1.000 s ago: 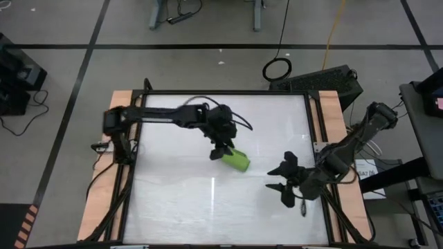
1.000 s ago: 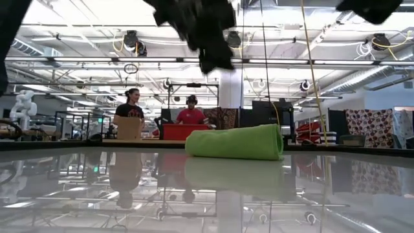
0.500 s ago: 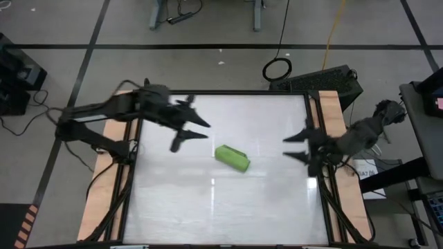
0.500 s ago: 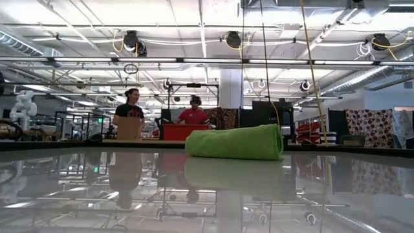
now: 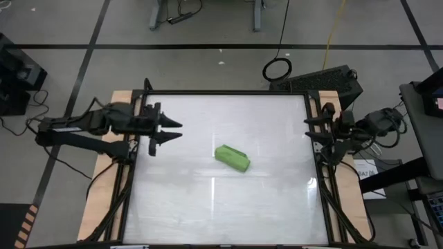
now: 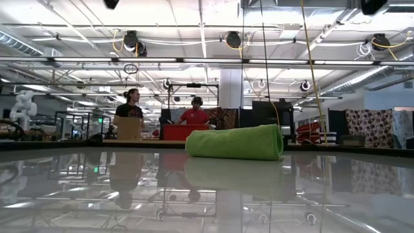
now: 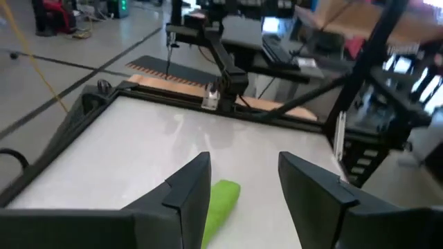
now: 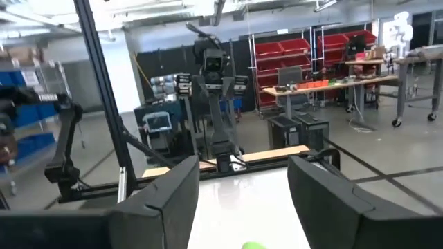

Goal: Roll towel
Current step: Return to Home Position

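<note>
Towel [image 5: 232, 158] lies as a finished roll near the middle of the bench [image 5: 208, 207], well apart from both arms. Left arm [image 5: 104, 125] sits over the left edge and right arm [image 5: 353, 131] over the right edge, both sets of jaws part open and empty. Judgement: for homing, retract each arm raised on its own side with no sweep across the roll; the surface around the roll is open, and the dark frame rails [image 5: 127, 194] under the arms look like the only snag.

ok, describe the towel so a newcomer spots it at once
Start at the white table framed in black, with the left gripper and right gripper open at its side edges. Near its middle lies the towel: a lime-green cloth rolled into a short tube, the only coloured thing on it.
</note>
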Available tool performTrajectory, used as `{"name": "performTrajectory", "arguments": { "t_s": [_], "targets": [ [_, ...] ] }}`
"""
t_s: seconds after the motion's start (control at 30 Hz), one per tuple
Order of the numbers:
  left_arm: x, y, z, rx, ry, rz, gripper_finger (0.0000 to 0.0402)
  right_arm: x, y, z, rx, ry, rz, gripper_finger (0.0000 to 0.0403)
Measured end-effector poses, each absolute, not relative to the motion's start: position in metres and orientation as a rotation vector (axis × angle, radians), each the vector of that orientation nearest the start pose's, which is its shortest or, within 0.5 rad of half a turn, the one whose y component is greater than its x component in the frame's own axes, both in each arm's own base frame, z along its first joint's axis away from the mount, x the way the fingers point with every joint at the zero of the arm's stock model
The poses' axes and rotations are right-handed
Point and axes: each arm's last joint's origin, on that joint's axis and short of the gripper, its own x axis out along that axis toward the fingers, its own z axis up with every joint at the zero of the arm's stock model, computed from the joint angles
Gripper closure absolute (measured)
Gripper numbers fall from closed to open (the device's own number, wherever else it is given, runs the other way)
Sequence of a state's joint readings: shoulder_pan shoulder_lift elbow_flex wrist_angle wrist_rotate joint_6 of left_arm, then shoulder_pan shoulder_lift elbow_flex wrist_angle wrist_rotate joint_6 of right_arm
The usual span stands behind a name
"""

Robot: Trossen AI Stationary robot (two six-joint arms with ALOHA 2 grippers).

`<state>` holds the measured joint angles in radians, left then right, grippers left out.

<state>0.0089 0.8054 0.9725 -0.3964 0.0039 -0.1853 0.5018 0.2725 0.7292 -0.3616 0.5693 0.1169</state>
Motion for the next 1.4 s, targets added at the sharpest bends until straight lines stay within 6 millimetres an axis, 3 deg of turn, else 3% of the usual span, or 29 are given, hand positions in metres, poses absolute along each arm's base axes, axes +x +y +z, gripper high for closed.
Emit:
{"name": "performTrajectory", "arguments": {
  "t_s": [0.27,0.6,0.87,1.1,1.4],
  "targets": [
    [0.138,-0.002,0.311,-0.322,0.172,0.117,0.0226,0.06,0.014,0.27,0.319,-0.164,-0.09,0.0193],
    [0.129,-0.006,0.237,-0.48,0.135,0.128,0.0226,0.087,0.025,0.186,0.5,-0.221,-0.149,0.0193],
    [0.127,-0.01,0.186,-0.58,0.08,0.133,0.0226,0.09,0.024,0.176,0.533,-0.133,-0.212,0.0193],
    [0.124,-0.011,0.158,-0.61,0.107,0.124,0.0226,0.09,0.023,0.174,0.514,-0.117,-0.231,0.0193],
    [0.122,-0.011,0.149,-0.612,0.161,0.138,0.0226,0.09,0.023,0.174,0.515,-0.117,-0.229,0.0193]
  ]
}}
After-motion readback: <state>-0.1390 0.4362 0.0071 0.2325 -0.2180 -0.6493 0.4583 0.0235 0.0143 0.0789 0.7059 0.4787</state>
